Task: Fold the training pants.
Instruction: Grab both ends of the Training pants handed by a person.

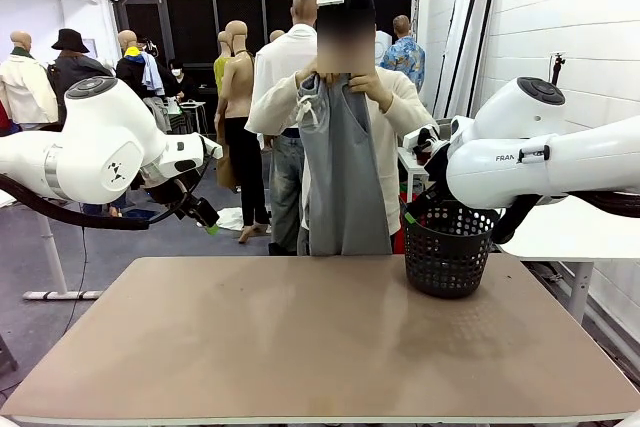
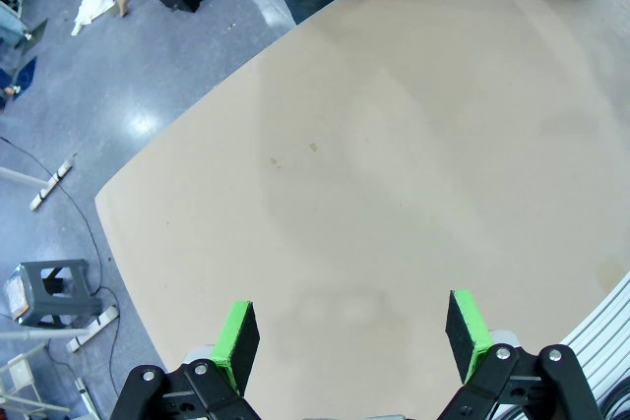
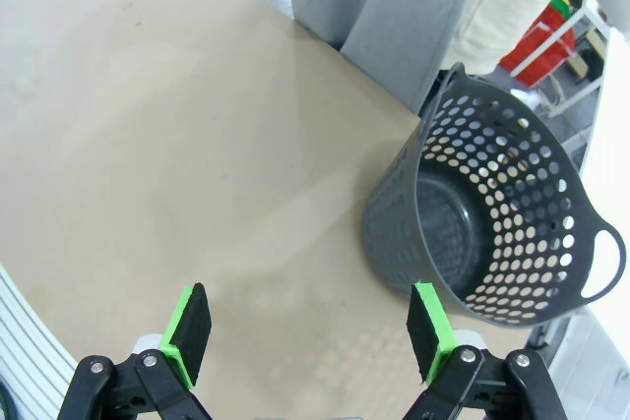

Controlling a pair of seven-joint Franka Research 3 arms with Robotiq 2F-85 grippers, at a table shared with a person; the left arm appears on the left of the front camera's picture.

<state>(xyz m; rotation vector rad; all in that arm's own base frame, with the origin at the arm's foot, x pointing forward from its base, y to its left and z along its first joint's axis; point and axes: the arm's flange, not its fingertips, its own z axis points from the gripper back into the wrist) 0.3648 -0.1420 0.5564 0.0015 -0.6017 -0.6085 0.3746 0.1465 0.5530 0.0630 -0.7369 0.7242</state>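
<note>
At the left wrist, my left gripper (image 2: 351,333) stands spread wide, with nothing between its green pads and only bare worktop (image 2: 394,145) below it. My right gripper (image 3: 307,327) is spread just as wide and also empty. It hovers over the worktop near a dark perforated basket (image 3: 532,194), whose inside looks empty from this angle.

Further out, in the front view, the training pants (image 1: 345,177) are not on the worktop. A person (image 1: 405,112) at the far side holds them up by the waistband, with one hand (image 1: 313,82) and the other hand (image 1: 371,83) at about shoulder height. The grey cloth hangs straight down, legs together, and its lower end reaches about the far edge of the worktop. I cannot tell whether it touches. A white drawstring dangles at the waistband.

As I judge it, the fold has not begun. No crease has been made, the garment has not been laid flat, and neither gripper is touching it. Everything is left to do: get the pants down onto the worktop, spread them, and fold them over.

By my count:
- one pair of training pants
- one basket
- one worktop
- two grippers, both empty
- one person at the worktop, with two hands on the cloth
</note>
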